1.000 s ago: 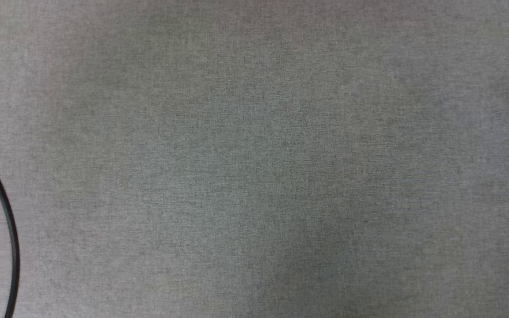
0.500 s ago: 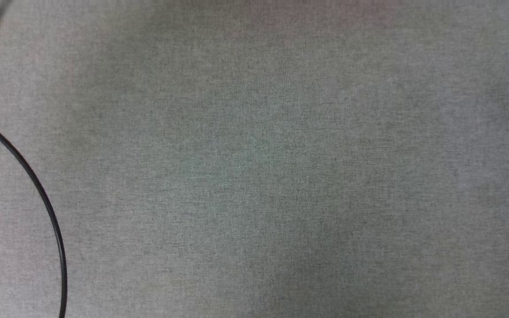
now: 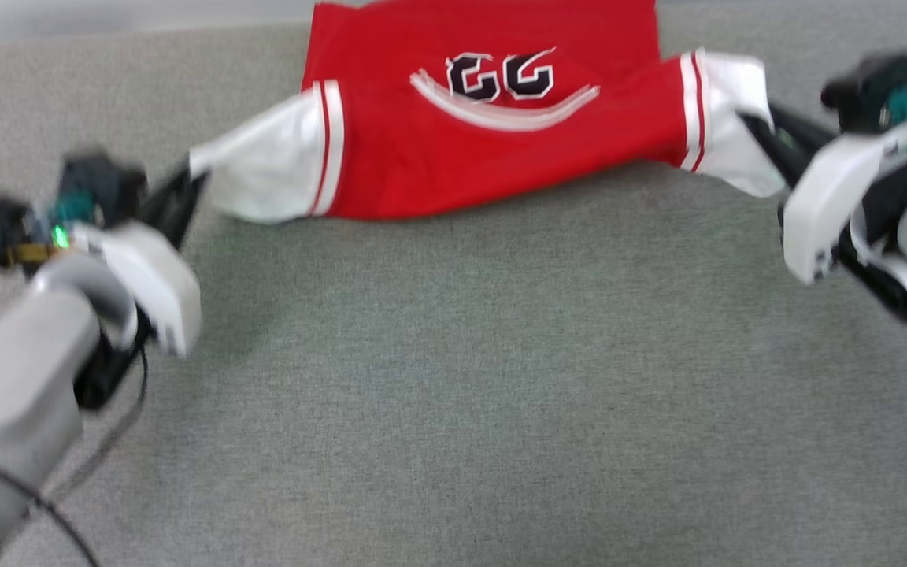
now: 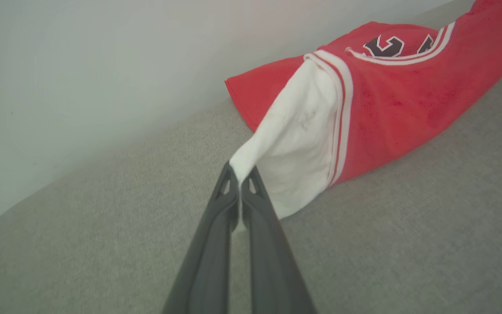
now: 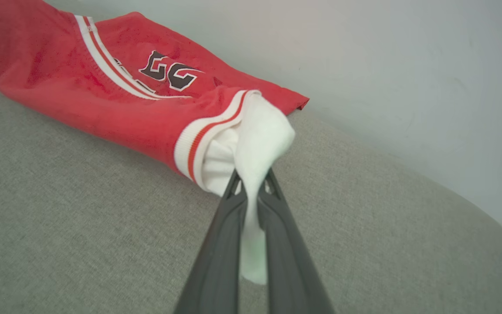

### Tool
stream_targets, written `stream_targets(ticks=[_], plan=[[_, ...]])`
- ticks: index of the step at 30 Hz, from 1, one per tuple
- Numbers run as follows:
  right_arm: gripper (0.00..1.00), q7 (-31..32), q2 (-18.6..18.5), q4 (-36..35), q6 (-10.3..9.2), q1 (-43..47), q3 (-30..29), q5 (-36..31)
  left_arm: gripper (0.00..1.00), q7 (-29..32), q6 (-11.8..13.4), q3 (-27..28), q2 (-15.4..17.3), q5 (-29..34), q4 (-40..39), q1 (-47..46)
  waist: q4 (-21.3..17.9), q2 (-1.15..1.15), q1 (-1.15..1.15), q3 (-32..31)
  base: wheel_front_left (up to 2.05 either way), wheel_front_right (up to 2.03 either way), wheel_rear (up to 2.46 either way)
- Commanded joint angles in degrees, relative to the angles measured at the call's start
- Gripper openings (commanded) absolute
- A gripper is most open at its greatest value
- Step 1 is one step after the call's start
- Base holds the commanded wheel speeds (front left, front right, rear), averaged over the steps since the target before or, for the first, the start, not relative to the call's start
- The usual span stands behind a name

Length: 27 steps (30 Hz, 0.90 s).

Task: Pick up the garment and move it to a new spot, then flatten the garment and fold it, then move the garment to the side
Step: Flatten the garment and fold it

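Note:
The garment [image 3: 493, 161] is a red jersey with white short sleeves, stretched sideways between my two grippers at the far side of the grey table. Its black, white-outlined print faces up, and its far part runs out of the head view's top. My left gripper [image 3: 190, 177] is shut on the tip of the left white sleeve [image 4: 294, 144], pinched between its dark fingers [image 4: 216, 226]. My right gripper [image 3: 753, 130] is shut on the right white sleeve [image 5: 255, 144], with a strip of white cloth hanging down between its fingers [image 5: 286, 244]. The garment's middle sags onto the cloth.
A grey fabric table [image 3: 501, 394] spreads wide in front of the garment. A pale wall [image 4: 103, 65] rises just behind its far edge. The table's edge curves round at the right [image 5: 486, 222]. A thin black cable [image 3: 60, 516] hangs by my left forearm.
The head camera has swung: earlier it showed bare grey cloth and a black cable, now it shows the garment and both arms. No motion of the things can be read from this.

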Motion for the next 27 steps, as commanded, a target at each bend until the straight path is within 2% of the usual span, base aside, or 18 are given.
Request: stream_targets(ticks=[1,9,16,21,27], plan=[[0.0,-0.5,-0.5,-0.3,-0.04,2.1,0.7,-0.5,0.0,-0.2,0.6,-0.2,0.6,-0.2,-0.8,2.2,-0.8,0.0,0.0,-1.8,0.0,0.0,0.0],[0.0,-3.3,-3.8,-3.5,-0.04,16.7,4.6,4.1,0.0,-0.4,9.1,-0.3,6.0,-4.5,-12.2,20.4,-1.5,0.0,0.0,-8.2,0.0,0.0,0.0],[0.0,-4.8,-6.9,-5.8,-0.04,26.3,5.9,5.5,0.0,-0.5,16.1,0.3,8.8,-8.0,-20.2,33.2,-1.6,0.0,0.0,-12.2,0.0,0.0,0.0],[0.0,-5.4,-9.7,-8.7,-0.06,32.1,5.4,5.7,0.0,-0.4,19.8,3.3,9.7,-9.8,-24.4,41.7,-1.8,0.0,0.0,-14.3,0.0,0.0,0.0],[0.0,-4.8,-12.4,-12.8,-0.07,39.8,3.8,6.8,0.0,-0.4,22.0,7.1,9.4,-9.7,-28.5,51.5,-1.6,0.0,0.0,-16.3,0.0,0.0,0.0]])
